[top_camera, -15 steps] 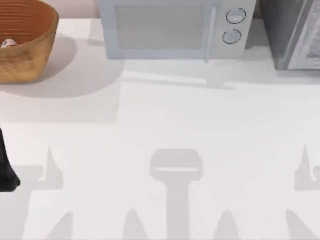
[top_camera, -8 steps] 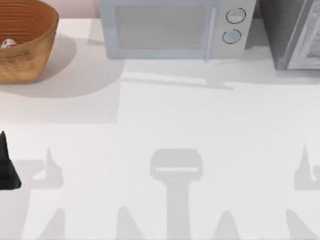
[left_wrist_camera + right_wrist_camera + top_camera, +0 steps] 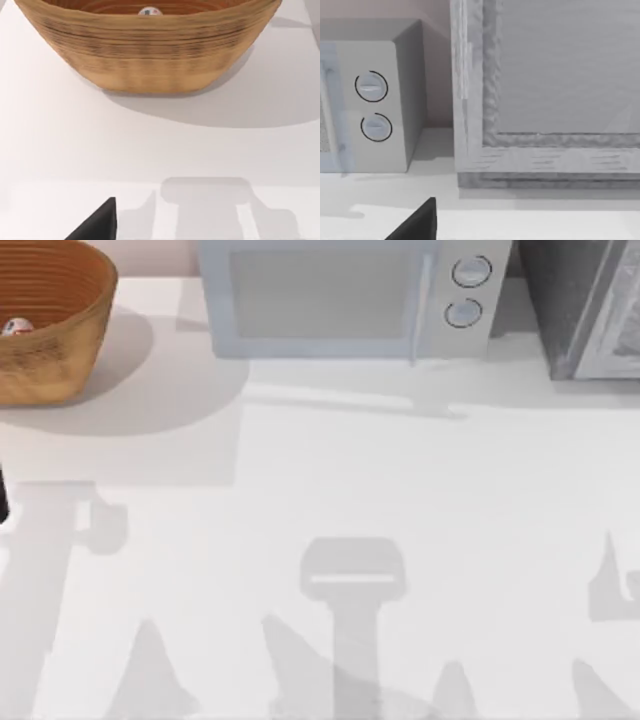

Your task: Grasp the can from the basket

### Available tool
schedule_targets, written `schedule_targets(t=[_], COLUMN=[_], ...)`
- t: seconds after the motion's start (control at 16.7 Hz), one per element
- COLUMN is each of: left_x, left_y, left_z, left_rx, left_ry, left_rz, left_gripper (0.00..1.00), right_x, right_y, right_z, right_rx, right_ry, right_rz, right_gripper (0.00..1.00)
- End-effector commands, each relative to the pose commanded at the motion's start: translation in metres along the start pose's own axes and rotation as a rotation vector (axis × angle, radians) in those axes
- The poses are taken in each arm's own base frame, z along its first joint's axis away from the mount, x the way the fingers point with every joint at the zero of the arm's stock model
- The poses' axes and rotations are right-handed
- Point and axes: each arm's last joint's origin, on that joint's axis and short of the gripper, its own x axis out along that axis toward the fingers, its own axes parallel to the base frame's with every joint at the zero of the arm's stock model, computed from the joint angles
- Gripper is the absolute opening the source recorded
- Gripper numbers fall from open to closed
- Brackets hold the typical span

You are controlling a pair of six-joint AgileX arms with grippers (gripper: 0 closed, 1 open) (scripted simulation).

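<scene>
On the white counter, the left gripper is seen as a dark sliver at the left edge in the top view, well short of the basket. In the left wrist view one black fingertip of it is seen over the bare counter, pointed toward the basket; whether its jaws are open or closed cannot be told. In the right wrist view a black fingertip of the right gripper is seen above the counter, facing the appliances along the far edge; the state of its jaws cannot be told either.

Farther on, at the far left corner of the counter, the round, orange-brown woven basket with ribbed rings inside and a tan outer wall is standing upright, with its shadow cast on the counter beside it. The small white can with red marks and a dull round top is lying inside the basket, apart from both grippers; in the left wrist view its top is seen just above the basket's near rim.

Along the far edge, a pale grey microwave with two round dials is placed near the middle, and a grey textured cabinet is standing at the far right corner, just beside the microwave.
</scene>
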Motion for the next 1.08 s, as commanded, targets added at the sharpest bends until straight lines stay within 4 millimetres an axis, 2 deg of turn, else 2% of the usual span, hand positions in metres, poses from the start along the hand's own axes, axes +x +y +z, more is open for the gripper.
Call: schedule_targets(t=[0.18, 0.3, 0.48, 0.6, 0.72, 0.84, 1.08], left_x=[0.023, 0.048, 0.097, 0.136, 0.177, 0.218, 0.289], left_y=[0.007, 0.014, 0.025, 0.032, 0.04, 0.047, 0.058], left_z=[0.056, 0.092, 0.136, 0.156, 0.167, 0.168, 0.151], left_rx=[0.001, -0.001, -0.007, -0.013, -0.019, -0.026, -0.039], left_ry=[0.129, 0.208, 0.319, 0.389, 0.456, 0.52, 0.639], left_rz=[-0.001, -0.009, -0.028, -0.045, -0.064, -0.083, -0.115], left_gripper=[1.0, 1.0, 1.0, 1.0, 1.0, 1.0, 1.0], right_x=[0.0, 0.0, 0.0, 0.0, 0.0, 0.0, 0.0], right_y=[0.0, 0.0, 0.0, 0.0, 0.0, 0.0, 0.0], right_z=[0.0, 0.0, 0.0, 0.0, 0.0, 0.0, 0.0], right_rx=[0.0, 0.0, 0.0, 0.0, 0.0, 0.0, 0.0], right_ry=[0.0, 0.0, 0.0, 0.0, 0.0, 0.0, 0.0], right_rz=[0.0, 0.0, 0.0, 0.0, 0.0, 0.0, 0.0], right_gripper=[1.0, 1.0, 1.0, 1.0, 1.0, 1.0, 1.0])
